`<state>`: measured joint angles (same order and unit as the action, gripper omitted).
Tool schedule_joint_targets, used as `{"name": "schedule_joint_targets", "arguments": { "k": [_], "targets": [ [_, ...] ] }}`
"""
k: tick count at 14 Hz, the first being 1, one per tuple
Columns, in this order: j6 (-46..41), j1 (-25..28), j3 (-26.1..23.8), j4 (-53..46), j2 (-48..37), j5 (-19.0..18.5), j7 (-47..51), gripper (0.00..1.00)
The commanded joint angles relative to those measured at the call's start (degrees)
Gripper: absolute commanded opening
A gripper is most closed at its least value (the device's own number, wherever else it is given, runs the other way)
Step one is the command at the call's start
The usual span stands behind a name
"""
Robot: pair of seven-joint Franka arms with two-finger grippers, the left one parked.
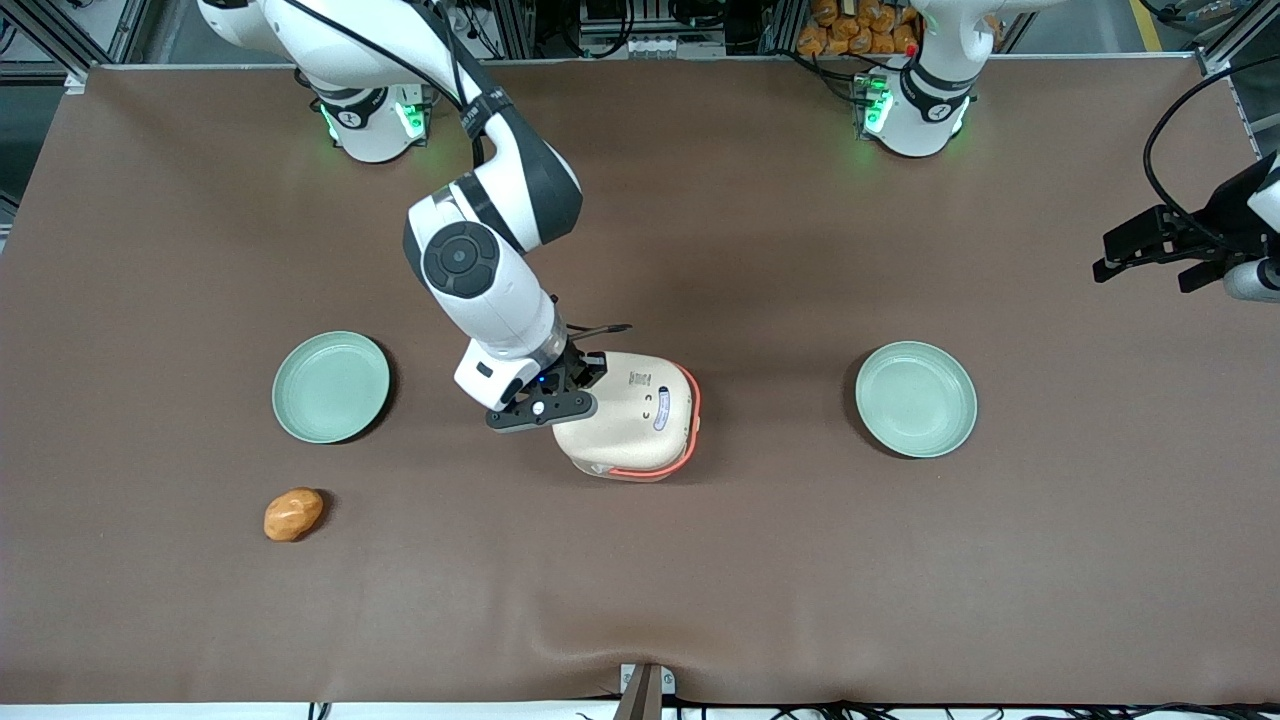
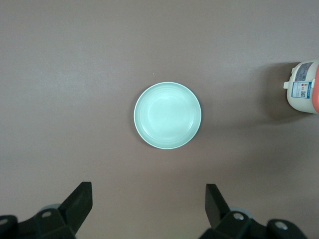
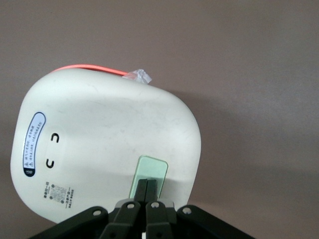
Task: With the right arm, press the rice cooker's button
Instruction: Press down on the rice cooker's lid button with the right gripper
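The small cream-beige rounded-square rice cooker (image 1: 632, 415) with its orange-red trim band is sitting near the middle of the brown-covered table (image 1: 700, 580), between two round pale green plates. One plate (image 1: 331, 387) is lying toward the working arm's end of the table, the other plate (image 1: 916, 399) toward the parked arm's end (this second one is also filling the middle of the left wrist view, with an edge of the cooker showing at the side of that view). Both plates are standing well apart from the cooker.

The white jointed right arm (image 1: 480, 270) with dark grey elbow segments is reaching down over the cooker, and its black two-finger gripper (image 3: 147, 189) is hanging at the edge of the cream lid. In the right wrist view the two fingers are pressed together with no gap between them, holding nothing, and their tips are lying over the near edge of the small pale green rounded-rectangle button (image 3: 149, 172); whether they are actually touching the pad cannot be told. The button is sitting on the lid close to one rounded corner, away from the blue-edged oval label (image 3: 33, 143).

A small orange-brown rounded lump (image 1: 293, 514) is lying on the table nearer to the front camera than the plate at the working arm's end.
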<state>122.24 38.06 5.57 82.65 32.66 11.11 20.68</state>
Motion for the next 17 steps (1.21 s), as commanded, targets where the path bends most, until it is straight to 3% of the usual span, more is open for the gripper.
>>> {"name": "schedule_joint_targets", "arguments": {
  "k": [1,12,16,17],
  "targets": [
    [0.28,0.79,0.67,-1.79,1.61,1.72,0.50,0.00],
    [1.60,0.62,1.20,-1.79,3.29,1.73,-0.20,0.00],
    [-2.33,0.35,1.28,-5.03,1.97,2.68,0.06,0.00],
    [-4.44,0.00,1.28,-6.52,1.71,3.91,0.15,0.06]
  ]
}}
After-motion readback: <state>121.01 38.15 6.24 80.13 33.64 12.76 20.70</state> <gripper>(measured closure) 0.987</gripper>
